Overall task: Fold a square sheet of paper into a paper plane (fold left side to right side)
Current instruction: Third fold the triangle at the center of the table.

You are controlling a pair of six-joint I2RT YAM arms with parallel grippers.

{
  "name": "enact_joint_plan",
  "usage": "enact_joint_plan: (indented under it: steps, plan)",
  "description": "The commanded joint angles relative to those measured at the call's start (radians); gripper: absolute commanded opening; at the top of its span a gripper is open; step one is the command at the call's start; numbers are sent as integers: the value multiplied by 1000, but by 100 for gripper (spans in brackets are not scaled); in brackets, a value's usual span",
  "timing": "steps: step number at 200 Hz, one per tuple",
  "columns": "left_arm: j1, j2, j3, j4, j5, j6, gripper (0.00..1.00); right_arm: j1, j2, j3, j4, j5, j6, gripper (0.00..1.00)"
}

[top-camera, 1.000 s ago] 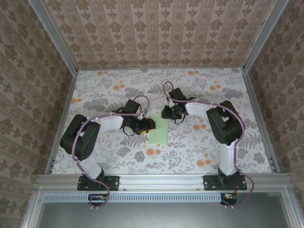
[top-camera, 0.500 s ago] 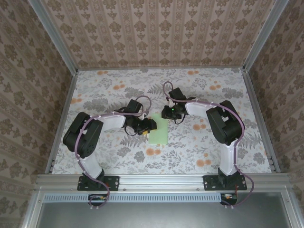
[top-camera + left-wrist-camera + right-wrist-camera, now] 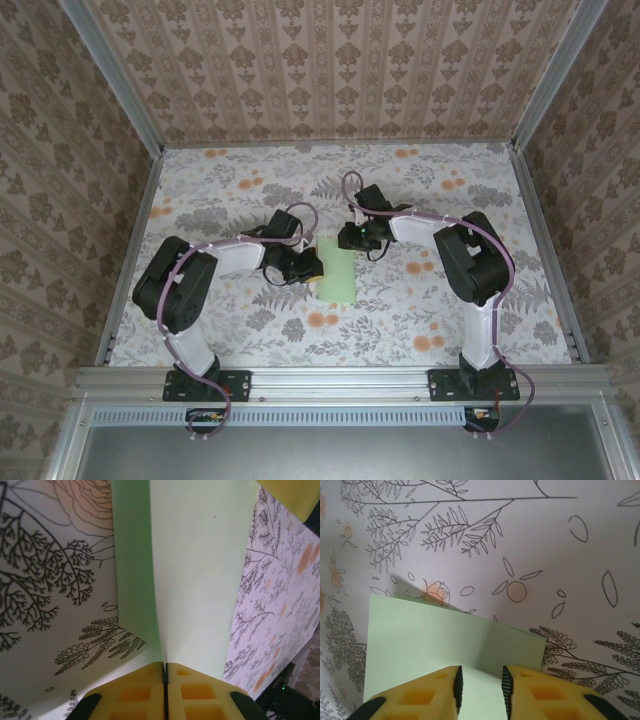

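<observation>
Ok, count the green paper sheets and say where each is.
1. The pale-green paper lies central on the table; the left gripper is shut on its left edge, the right gripper open over its far edge. Any sheet beneath would be hidden.

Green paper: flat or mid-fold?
Mid-fold. In the left wrist view the paper rises off the table to a ridge pinched in the shut left gripper. How far over, cannot tell.

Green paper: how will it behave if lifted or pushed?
Probably floppy: the green paper bends up where the left end effector pinches its edge. Thin, so likely light; a push may slide it across the table cover.
</observation>
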Motion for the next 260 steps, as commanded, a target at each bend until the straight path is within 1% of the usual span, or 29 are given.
enact_joint_plan:
  steps: [1, 14, 27, 45, 60, 82, 98, 104, 110, 134, 150, 156, 161, 167, 191, 214, 237, 260]
  plan:
    - [-4, -44, -10, -17, -9, -64, 3, 1, -60, -49, 40, 29, -51, 38]
    - [-6, -48, -16, -12, -8, -97, 0, 2, -116, -86, 62, 47, -78, 44]
    - [-9, -50, -16, -12, -7, -125, 0, 4, -180, -136, 80, 68, -105, 48]
    - [-10, -53, -20, -8, -3, -156, 0, 14, -287, -242, 122, 81, -132, 53]
    - [-12, -51, -24, 2, 2, -180, 0, 47, -389, -336, 143, 117, -164, 58]
    - [-15, -48, -26, 12, 14, -200, 0, 132, -522, -460, 157, 185, -195, 65]
    - [-16, -44, -24, 17, 21, -208, 0, 218, -596, -527, 165, 240, -212, 70]
    - [-18, -44, -22, 17, 23, -208, 0, 253, -601, -547, 168, 257, -217, 72]
    - [-18, -43, -21, 19, 24, -208, 0, 288, -642, -564, 170, 280, -226, 73]
    - [-19, -42, -16, 14, 25, -206, 0, 418, -655, -600, 189, 355, -265, 79]
    - [-21, -41, -17, 14, 27, -205, 0, 475, -630, -600, 201, 375, -291, 88]
    - [-21, -42, -16, 14, 27, -205, 0, 491, -616, -598, 206, 379, -299, 89]
    - [-22, -41, -16, 14, 27, -205, 0, 500, -615, -595, 209, 381, -304, 89]
    - [-22, -42, -16, 14, 27, -205, 0, 511, -568, -586, 211, 385, -313, 90]
    - [-22, -45, -17, 12, 27, -204, 0, 541, -490, -534, 206, 404, -341, 90]
    - [-23, -48, -18, 9, 28, -202, 0, 546, -430, -491, 204, 416, -353, 89]
    - [-23, -47, -18, 8, 28, -200, 0, 545, -402, -466, 213, 435, -356, 83]
    - [-23, -42, -16, 8, 32, -200, 0, 545, -376, -443, 210, 444, -361, 73]
